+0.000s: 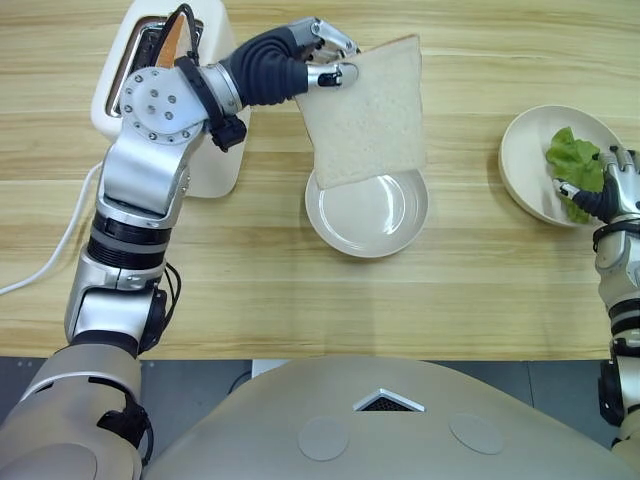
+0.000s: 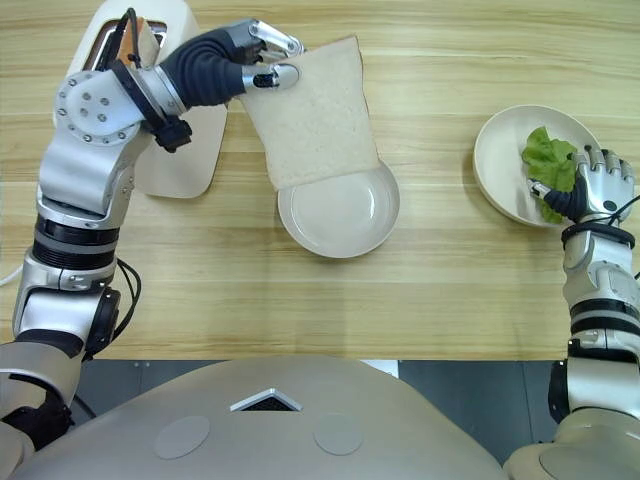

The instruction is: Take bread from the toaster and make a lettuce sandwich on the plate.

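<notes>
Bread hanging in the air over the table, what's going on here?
The left hand holds the bread by an upper corner, so the bread hangs just above the bare plate mid-table. A second slice sits in the toaster at the far left. The right hand is at the lettuce on the side plate; whether it has a grip is unclear. Nothing is on the middle plate yet.
</notes>
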You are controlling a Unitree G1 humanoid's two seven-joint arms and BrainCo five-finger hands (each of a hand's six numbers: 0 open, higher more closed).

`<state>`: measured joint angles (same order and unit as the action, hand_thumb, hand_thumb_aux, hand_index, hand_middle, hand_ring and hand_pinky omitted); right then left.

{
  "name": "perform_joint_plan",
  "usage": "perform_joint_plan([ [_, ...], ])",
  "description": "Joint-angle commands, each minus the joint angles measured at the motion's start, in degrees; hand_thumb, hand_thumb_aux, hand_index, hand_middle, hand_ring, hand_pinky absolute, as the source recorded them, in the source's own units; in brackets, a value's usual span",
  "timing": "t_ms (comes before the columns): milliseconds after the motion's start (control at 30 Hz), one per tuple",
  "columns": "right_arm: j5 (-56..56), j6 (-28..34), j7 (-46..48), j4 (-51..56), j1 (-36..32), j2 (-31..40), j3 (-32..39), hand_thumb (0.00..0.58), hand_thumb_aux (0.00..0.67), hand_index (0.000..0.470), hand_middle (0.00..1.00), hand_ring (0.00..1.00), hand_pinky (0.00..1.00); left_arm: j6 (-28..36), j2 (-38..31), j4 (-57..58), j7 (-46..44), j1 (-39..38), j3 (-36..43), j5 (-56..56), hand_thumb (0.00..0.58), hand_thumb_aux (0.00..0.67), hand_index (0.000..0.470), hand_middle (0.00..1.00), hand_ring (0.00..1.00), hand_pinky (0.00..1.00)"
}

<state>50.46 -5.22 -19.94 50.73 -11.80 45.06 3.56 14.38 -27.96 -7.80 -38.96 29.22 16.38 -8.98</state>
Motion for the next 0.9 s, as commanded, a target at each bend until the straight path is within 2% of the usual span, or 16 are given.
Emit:
perform_joint_plan([
  [33,-0.9,-2.0,-1.4,8.4,-5.6,-0.4,4.2,0.395,0.292,0.205,0.0,0.0,0.0,-1.4,1.5,2.7,-1.1,-1.6,2.4,2.5,0.58,0.67,0.47,1.0,1.0,1.0],
  [67,-0.8,-2.2,-1.7,10.1,-6.6,-0.7,5.5,0.438,0.339,0.238,0.0,0.0,0.0,-1.9,1.7,3.3,-1.3,-1.9,2.9,3.3,0.58,0.67,0.47,1.0,1.0,1.0],
  [100,-1.0,-2.6,-2.0,11.3,-7.2,-1.0,6.3,0.452,0.355,0.249,0.0,0.0,0.0,-2.5,1.9,3.9,-1.3,-2.1,3.4,4.1,0.58,0.67,0.47,1.0,1.0,1.0],
  [133,-1.1,-2.8,-2.4,12.4,-7.6,-1.2,7.3,0.468,0.376,0.264,0.35,0.35,0.35,-2.8,2.2,4.7,-1.4,-2.4,3.6,4.4,0.58,0.67,0.47,1.0,1.0,1.0],
  [167,-1.4,-3.1,-2.7,13.1,-7.9,-1.3,8.1,0.482,0.394,0.276,0.91,0.91,0.91,-3.2,2.5,5.7,-1.6,-2.5,3.8,4.9,0.58,0.67,0.47,1.0,1.0,1.0],
  [200,-2.0,-3.6,-2.7,13.7,-8.2,-1.5,8.7,0.503,0.426,0.299,1.0,1.0,1.0,-3.7,2.8,7.0,-1.8,-2.6,4.1,5.2,0.58,0.67,0.47,1.0,1.0,1.0],
  [233,-2.5,-4.0,-2.9,14.1,-8.3,-1.6,9.2,0.557,0.536,0.376,1.0,1.0,1.0,-4.2,3.1,8.8,-2.2,-2.7,4.7,5.8,0.58,0.67,0.47,1.0,1.0,1.0],
  [267,-2.9,-4.3,-3.0,14.5,-8.5,-1.7,9.8,0.579,0.638,0.448,1.0,1.0,1.0,-4.9,3.4,10.6,-2.5,-2.9,5.3,6.5,0.58,0.67,0.47,1.0,1.0,1.0],
  [300,-3.3,-4.5,-3.3,14.6,-8.6,-1.7,10.4,0.58,0.67,0.47,1.0,1.0,1.0,-5.6,3.8,12.5,-2.7,-3.0,5.9,7.3,0.58,0.67,0.47,1.0,1.0,1.0],
  [533,-6.9,-7.0,-5.8,11.4,-7.6,-0.4,11.3,0.58,0.67,0.47,1.0,1.0,1.0,-10.2,6.8,22.7,-4.0,-4.3,10.8,12.6,0.58,0.67,0.47,1.0,1.0,1.0],
  [700,-10.9,-7.4,-5.1,-2.8,-2.8,3.1,7.6,0.58,0.67,0.47,1.0,1.0,1.0,-14.3,8.2,28.5,-4.0,-5.1,14.1,17.3,0.58,0.67,0.47,1.0,1.0,1.0],
  [733,-11.7,-7.1,-4.3,-7.7,-1.1,3.8,6.4,0.58,0.67,0.47,1.0,1.0,1.0,-15.8,8.1,29.4,-3.1,-4.8,14.8,19.0,0.542,0.499,0.35,0.32,0.32,0.32],
  [767,-12.4,-6.6,-3.4,-13.5,1.1,4.3,5.0,0.58,0.67,0.47,1.0,1.0,1.0,-17.4,7.9,29.8,-1.8,-4.5,15.2,20.7,0.083,0.05,0.035,0.0,0.0,0.0],
  [800,-12.9,-6.0,-2.5,-18.9,3.1,4.7,3.7,0.58,0.67,0.47,1.0,1.0,1.0,-19.1,7.7,29.7,-0.6,-4.3,15.4,22.3,0.0,0.0,0.0,0.0,0.0,0.0],
  [900,-14.3,-4.7,1.7,-37.7,9.8,4.5,0.1,0.58,0.67,0.47,1.0,1.0,1.0,-23.5,5.2,23.1,6.5,-2.7,15.2,31.2,0.0,0.0,0.0,0.0,0.0,0.0],
])
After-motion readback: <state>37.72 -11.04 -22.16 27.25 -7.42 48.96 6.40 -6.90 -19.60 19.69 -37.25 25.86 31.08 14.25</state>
